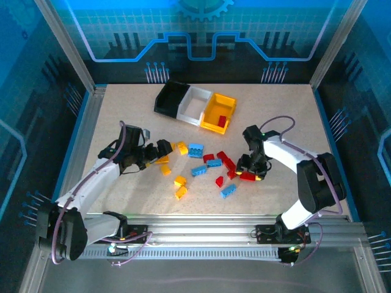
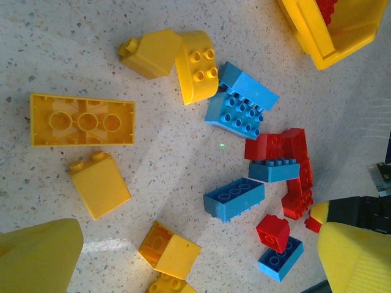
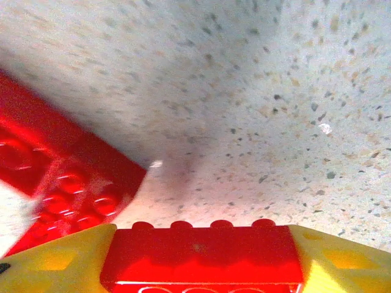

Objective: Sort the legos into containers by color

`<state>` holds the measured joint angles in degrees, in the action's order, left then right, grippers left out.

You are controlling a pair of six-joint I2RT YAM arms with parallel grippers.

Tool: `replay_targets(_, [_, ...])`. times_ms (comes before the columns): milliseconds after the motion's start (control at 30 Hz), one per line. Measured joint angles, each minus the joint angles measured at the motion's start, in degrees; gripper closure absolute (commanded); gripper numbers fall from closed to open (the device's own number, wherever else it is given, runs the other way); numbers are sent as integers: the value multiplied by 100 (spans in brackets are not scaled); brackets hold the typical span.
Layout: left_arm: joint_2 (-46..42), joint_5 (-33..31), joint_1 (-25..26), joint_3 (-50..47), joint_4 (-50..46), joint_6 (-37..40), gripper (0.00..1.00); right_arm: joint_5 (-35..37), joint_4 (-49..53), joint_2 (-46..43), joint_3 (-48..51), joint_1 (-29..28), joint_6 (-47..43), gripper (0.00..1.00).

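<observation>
**Speckled table, red brick pinched for the bins**

Pale speckled table (image 1: 122, 116) under blue-lit walls carries the whole job. Down at its surface, the right gripper (image 1: 251, 173) has its yellow fingers (image 3: 55, 259) pressed against both ends of a red brick (image 3: 201, 253), so it is clamped on that piece. Another red brick (image 3: 61, 183) lies just beside it. The left gripper (image 2: 198, 244) hangs empty, jaws spread wide, above the loose legos (image 1: 197, 170), which lie mixed mid-table in yellow, blue and red. Beyond stand the containers (image 1: 198, 104), black, white and yellow-orange in a row, with one red piece already in the yellow-orange bin (image 1: 214, 127). The step in hand looks like the pick. Next comes a clean lift and a carry, probably to that bin.
</observation>
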<state>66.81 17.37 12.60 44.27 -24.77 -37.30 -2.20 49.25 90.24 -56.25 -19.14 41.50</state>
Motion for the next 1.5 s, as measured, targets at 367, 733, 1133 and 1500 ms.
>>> replay_targets(367, [297,4,0,101,66,-24,1,-588,-103,688,-2463,55,52,35])
replay_targets(733, [245,0,0,328,-227,179,1,-1143,-210,3132,-5383,304,114,35])
replay_targets(1133, [72,-190,0,452,-706,424,1,-1412,-26,4516,-7042,472,245,31])
replay_targets(1500, [74,-256,0,590,-796,444,1,-1502,42,4629,-7276,511,326,17])
